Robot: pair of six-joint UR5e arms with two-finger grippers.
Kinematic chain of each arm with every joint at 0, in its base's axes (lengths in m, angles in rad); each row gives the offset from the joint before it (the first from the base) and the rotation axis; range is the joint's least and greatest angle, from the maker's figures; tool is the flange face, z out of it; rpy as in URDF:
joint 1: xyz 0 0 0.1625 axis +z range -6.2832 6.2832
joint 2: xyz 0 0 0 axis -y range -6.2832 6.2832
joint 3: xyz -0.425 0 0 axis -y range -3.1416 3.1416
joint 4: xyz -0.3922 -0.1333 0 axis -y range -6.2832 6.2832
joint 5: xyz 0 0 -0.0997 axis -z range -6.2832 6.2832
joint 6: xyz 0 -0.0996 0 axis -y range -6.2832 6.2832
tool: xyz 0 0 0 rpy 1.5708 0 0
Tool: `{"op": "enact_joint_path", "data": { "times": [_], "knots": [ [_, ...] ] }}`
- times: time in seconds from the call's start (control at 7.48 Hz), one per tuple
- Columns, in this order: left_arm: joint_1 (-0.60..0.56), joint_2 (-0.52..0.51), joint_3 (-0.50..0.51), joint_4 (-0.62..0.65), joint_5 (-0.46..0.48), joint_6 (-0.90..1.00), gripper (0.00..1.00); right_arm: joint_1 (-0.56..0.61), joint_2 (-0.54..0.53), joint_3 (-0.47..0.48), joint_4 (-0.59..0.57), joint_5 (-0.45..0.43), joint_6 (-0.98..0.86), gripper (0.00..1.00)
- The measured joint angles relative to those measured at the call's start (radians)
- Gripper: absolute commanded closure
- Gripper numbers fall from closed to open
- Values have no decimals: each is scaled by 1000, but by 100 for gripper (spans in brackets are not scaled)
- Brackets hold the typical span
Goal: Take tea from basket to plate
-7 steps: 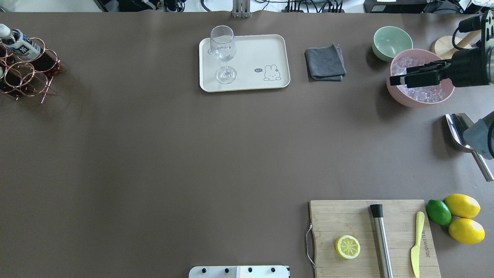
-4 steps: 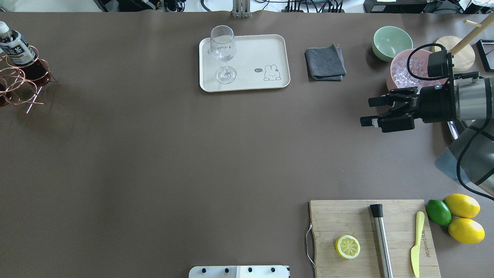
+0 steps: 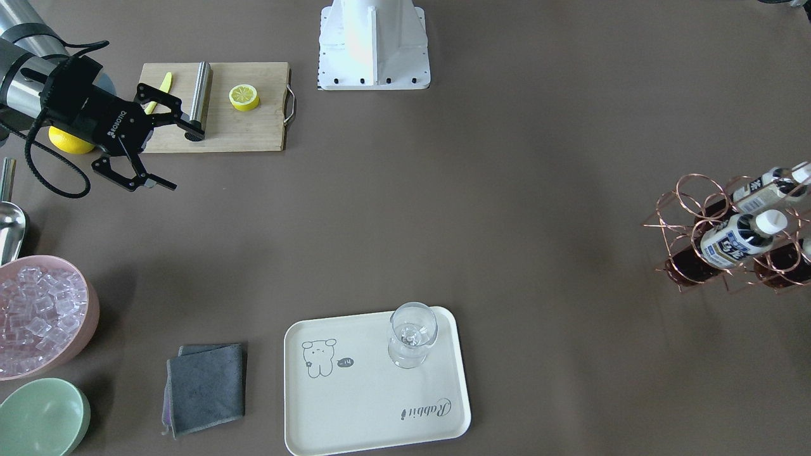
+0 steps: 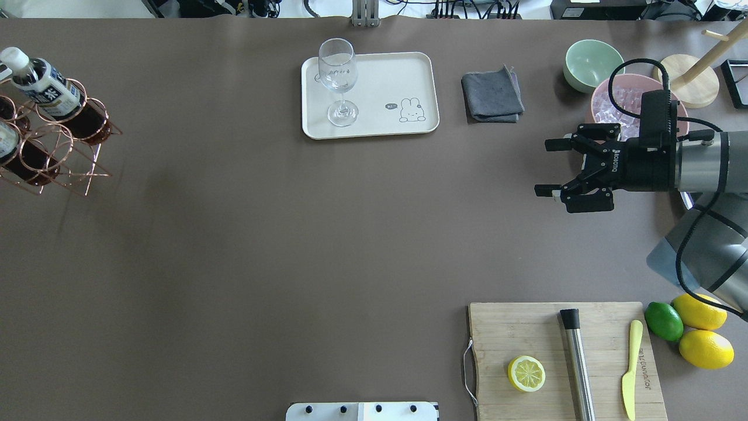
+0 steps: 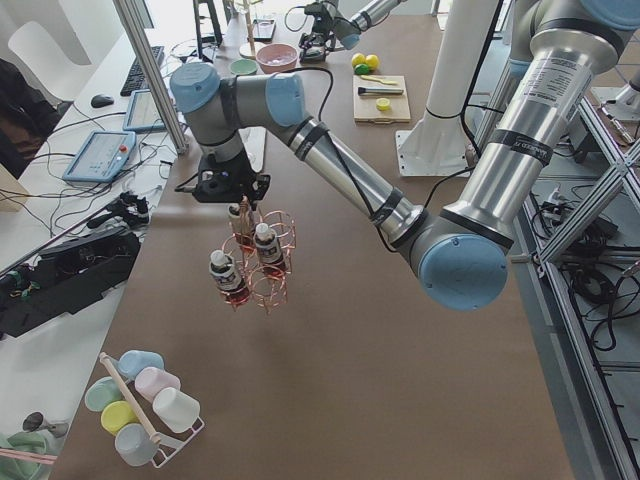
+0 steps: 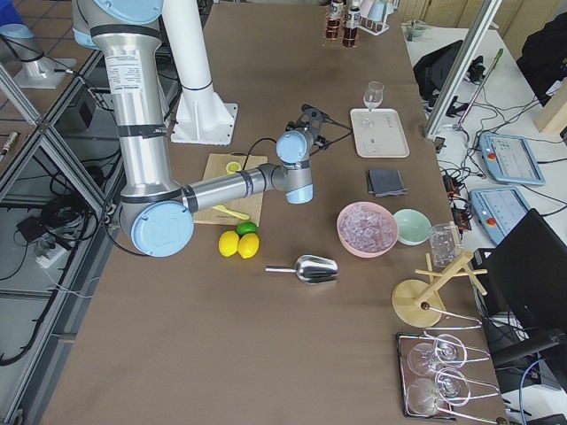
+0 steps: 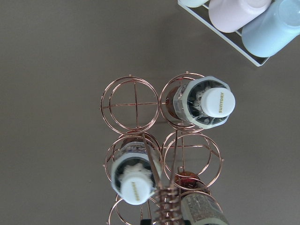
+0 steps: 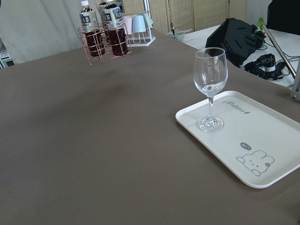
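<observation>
The rose-gold wire basket [image 4: 70,135] hangs tilted above the table's far left, its shadow apart from it in the right wrist view [image 8: 104,44]. It holds three tea bottles [image 4: 42,88] with white caps [image 7: 219,102]. My left gripper [image 5: 232,185] is shut on the basket's coiled handle. The cream plate [image 4: 397,76] lies at the back middle with a wine glass [image 4: 339,76] on it. My right gripper [image 4: 544,167] is open and empty, above the table right of the plate.
A grey cloth [image 4: 492,96], a green bowl [image 4: 593,64] and a pink ice bowl [image 3: 38,316] stand at the back right. A cutting board [image 4: 564,356] with lemon half, muddler and knife lies front right, lemons and a lime [image 4: 663,321] beside it. A cup rack [image 7: 243,23] is near the basket.
The basket has swung and shifted towards the table's middle. My right gripper has moved from over the ice bowl down and leftwards, and its jaws now stand wide apart.
</observation>
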Motion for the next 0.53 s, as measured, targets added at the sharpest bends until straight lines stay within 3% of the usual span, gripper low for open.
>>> {"op": "enact_joint_path", "data": {
  "times": [0.53],
  "knots": [
    [270, 8, -375, 26, -12, -474, 100, -77, 6, -33, 79, -161, -130, 0]
  ]
}}
